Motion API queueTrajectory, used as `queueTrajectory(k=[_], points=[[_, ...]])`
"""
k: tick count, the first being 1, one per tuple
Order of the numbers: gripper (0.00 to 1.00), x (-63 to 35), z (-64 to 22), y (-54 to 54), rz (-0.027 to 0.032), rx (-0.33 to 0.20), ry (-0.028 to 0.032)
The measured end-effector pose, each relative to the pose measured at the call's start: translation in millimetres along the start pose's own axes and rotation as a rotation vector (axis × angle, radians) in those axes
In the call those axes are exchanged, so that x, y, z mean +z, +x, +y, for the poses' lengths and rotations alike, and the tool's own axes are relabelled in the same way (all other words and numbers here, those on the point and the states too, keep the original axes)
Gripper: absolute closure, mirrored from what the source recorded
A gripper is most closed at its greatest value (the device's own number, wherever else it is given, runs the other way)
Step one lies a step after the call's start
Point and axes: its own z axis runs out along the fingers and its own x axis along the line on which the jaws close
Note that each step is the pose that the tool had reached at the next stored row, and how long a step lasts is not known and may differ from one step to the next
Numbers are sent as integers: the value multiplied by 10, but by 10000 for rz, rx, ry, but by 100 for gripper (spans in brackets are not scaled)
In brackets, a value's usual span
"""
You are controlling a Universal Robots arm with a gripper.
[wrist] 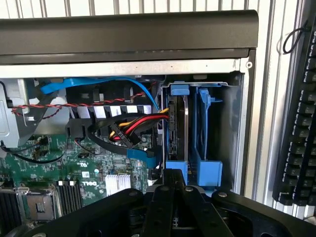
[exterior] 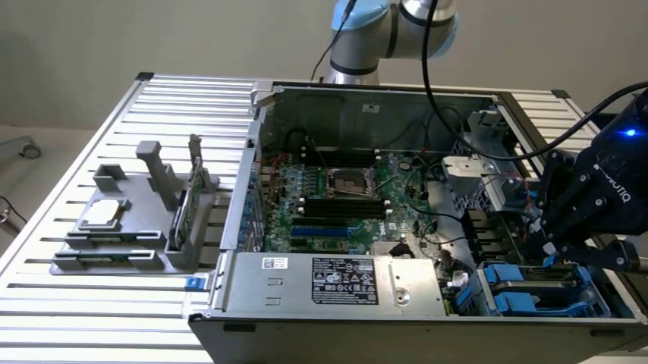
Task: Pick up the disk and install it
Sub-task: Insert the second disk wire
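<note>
Claw: claw (exterior: 553,256) hangs low at 4 o'clock in the exterior view, inside the open computer case (exterior: 265,152), right at the drive bay (wrist: 236,128). It is clenched.
Disk: disk (wrist: 178,129) stands on edge in the drive bay with its blue rails against the bay's guides. In the wrist view its blue handle meets the claw tip; touching or only just beside, I cannot tell.
Why so: judged, an edge-on slot takes the disk only by sliding along the rails, so the claw lines up with the handle end and not the flat face.
Neighbour: a second blue carrier (wrist: 207,133) sits just beside the disk in the same bay — not the task's piece.
Cables: red, yellow and black cable bundle (wrist: 129,126) runs to the disk's side; probably routed there to reach its connector.
Board: green circuit board (exterior: 335,193) lies flat in the case, with the power supply (exterior: 335,280) at 6 o'clock of it.
Counter: ribbed aluminium counter (exterior: 121,303) carries the case; a grey parts holder (exterior: 121,220) sits at 9 o'clock, well apart from the claw.
Room: plain pale wall (exterior: 152,34) at 12 o'clock. A black keyboard (wrist: 298,123) lies on the counter beside the case — outside the work.
</note>
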Motion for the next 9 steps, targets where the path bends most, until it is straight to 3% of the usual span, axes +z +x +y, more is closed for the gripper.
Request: queueTrajectory(k=[5, 6, 8, 9], points=[[88, 0, 0, 0, 0, 0, 0], [83, 0, 0, 0, 0, 0, 0], [83, 0, 0, 0, 0, 0, 0], [76, 0, 0, 0, 0, 0, 0]])
